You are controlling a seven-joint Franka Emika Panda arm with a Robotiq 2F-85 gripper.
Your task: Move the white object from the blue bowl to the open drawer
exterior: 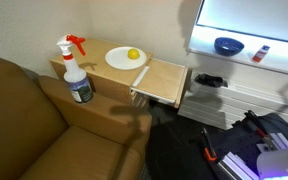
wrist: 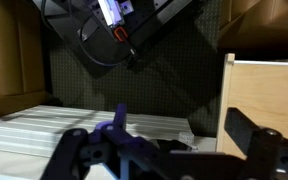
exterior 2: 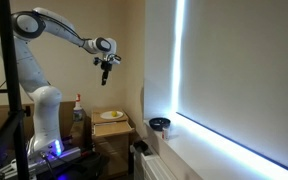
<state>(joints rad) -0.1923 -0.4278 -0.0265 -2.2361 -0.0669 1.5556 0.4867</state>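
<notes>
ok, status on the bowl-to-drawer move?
Gripper high in the air, fingers apart. Blue bowl on the window ledge, contents too small to tell. Open drawer shows bare wood. No obstruction seen between them.

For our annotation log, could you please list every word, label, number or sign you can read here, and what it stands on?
No text can be read in any view.
Spray bottle label: too small and blurred to read.
Small red-and-white item: markings blurred.
Tag at the top of the wrist view: blurred.
</notes>
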